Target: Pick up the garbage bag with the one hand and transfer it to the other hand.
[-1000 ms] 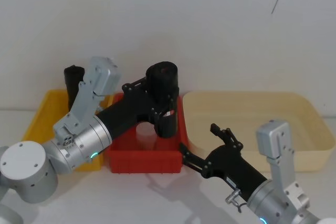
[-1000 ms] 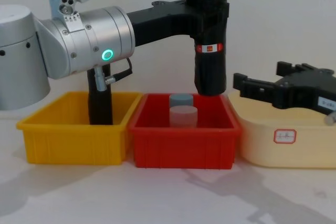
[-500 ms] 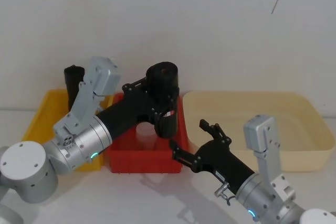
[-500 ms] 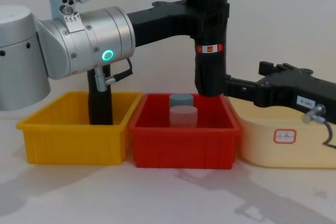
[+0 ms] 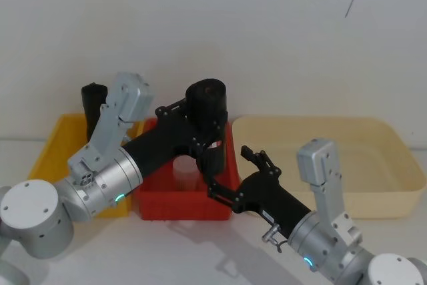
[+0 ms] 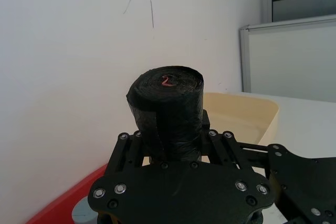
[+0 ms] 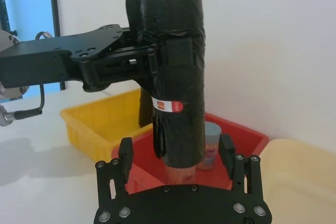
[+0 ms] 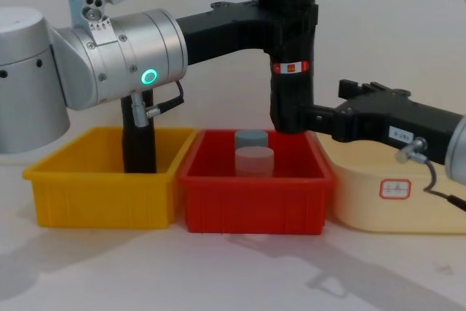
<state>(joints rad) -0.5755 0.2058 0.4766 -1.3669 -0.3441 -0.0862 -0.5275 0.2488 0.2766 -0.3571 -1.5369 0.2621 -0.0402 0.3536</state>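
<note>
Above the red bin [image 8: 255,202], well clear of the two cups [image 8: 253,159] inside: garbage bag [image 8: 291,96], upright, red-and-white label band [image 8: 290,68] just under the grip. Clamped around its upper half by the left gripper [image 8: 291,23], reaching in level from the arm with the green ring light [image 8: 149,76]. Lower down, right gripper [image 7: 176,153] level with the bag's bottom end, fingers [image 7: 125,156] spread wide, one on each side of the roll, a gap to the bag on either side in the right wrist view. Behind the left arm, standing in the yellow bin [image 8: 102,194]: plain black roll [image 8: 138,147]. On the right, just beside the red bin, cream tub [image 8: 393,213] beneath the right arm.
</note>
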